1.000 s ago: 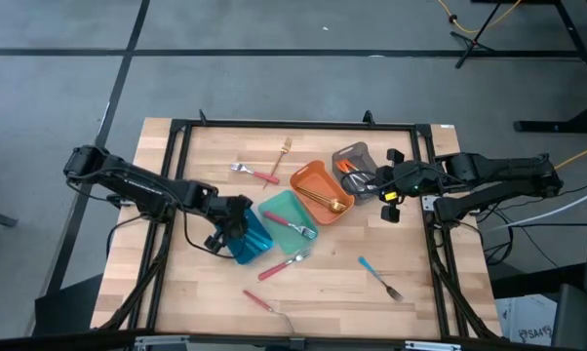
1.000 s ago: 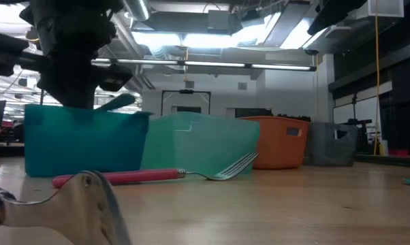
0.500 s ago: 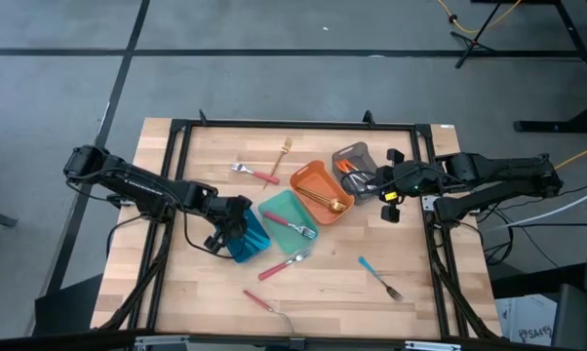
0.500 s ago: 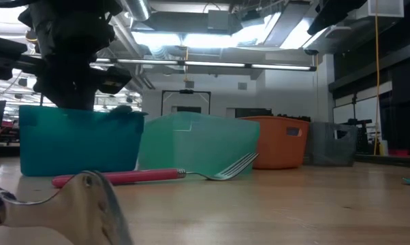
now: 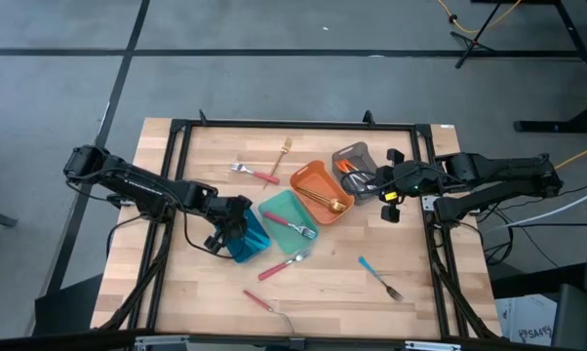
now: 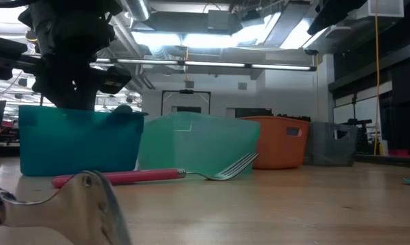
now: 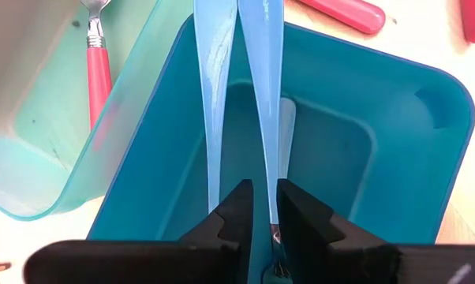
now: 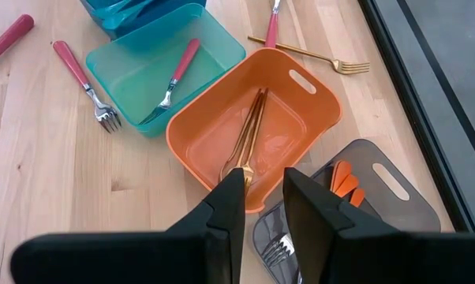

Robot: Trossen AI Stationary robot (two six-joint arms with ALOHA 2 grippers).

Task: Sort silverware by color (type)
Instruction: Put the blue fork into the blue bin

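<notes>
Nearest the front edge of the wooden surface (image 5: 323,292) lie a red-handled fork (image 5: 266,303) and a blue-handled fork (image 5: 380,278). Farther in, the left pincer (image 7: 263,207) hovers in the blue tray (image 5: 245,241), fingers slightly apart around two blue handles (image 7: 242,95). Beyond, the right pincer (image 8: 263,193) hangs released over the grey tray (image 8: 312,102) holding orange utensils (image 8: 249,138).

Open wood (image 5: 332,283) beside blue fork (image 5: 379,277)
</notes>
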